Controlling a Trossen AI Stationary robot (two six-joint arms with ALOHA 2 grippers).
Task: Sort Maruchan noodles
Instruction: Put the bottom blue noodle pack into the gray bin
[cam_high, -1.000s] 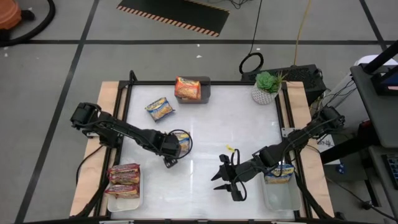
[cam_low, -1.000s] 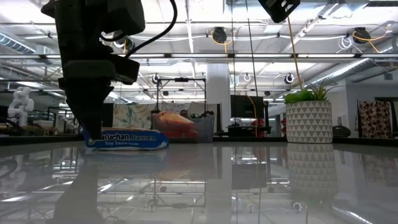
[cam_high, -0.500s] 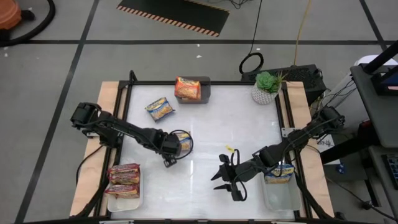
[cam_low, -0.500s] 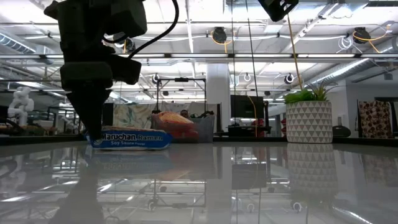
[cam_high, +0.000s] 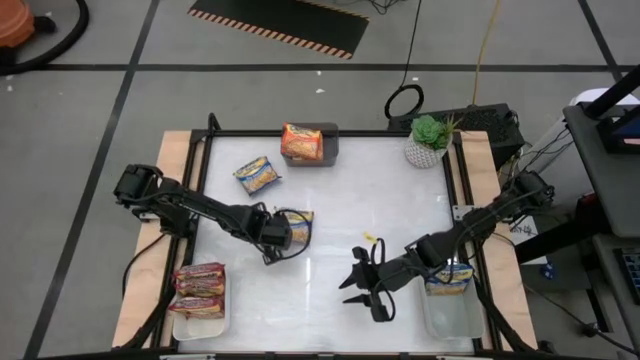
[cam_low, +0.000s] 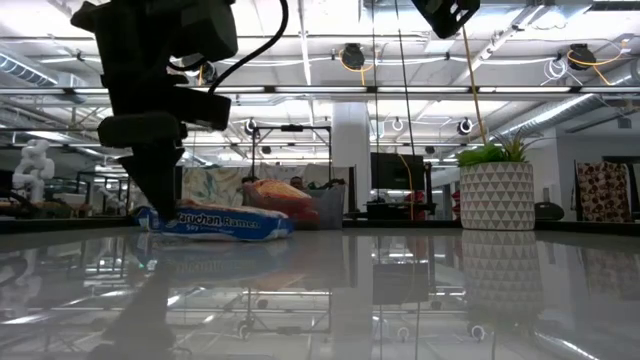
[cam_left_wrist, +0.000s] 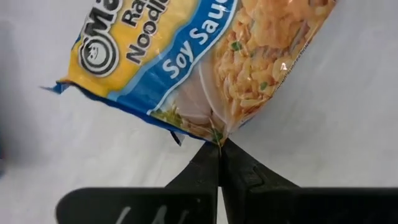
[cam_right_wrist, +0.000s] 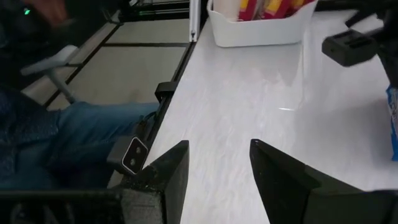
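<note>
Four cameras on one white table (cam_high: 330, 200)

Overhead looks straight down; low camera skims level across it; wrist cameras hover close above it.

The glossy white table (cam_high: 330, 200) carries a blue-and-yellow packet (cam_high: 258, 175) at far left, another blue-and-yellow packet (cam_high: 297, 226) left of centre, a grey bin (cam_high: 330, 148) at the far edge, a potted plant (cam_high: 427, 142) at far right, and white trays at near left (cam_high: 200, 325) and near right (cam_high: 450, 315).

Left fingers (cam_high: 277, 243) pinching blue-yellow packet (cam_high: 296, 228), mid-table
</note>
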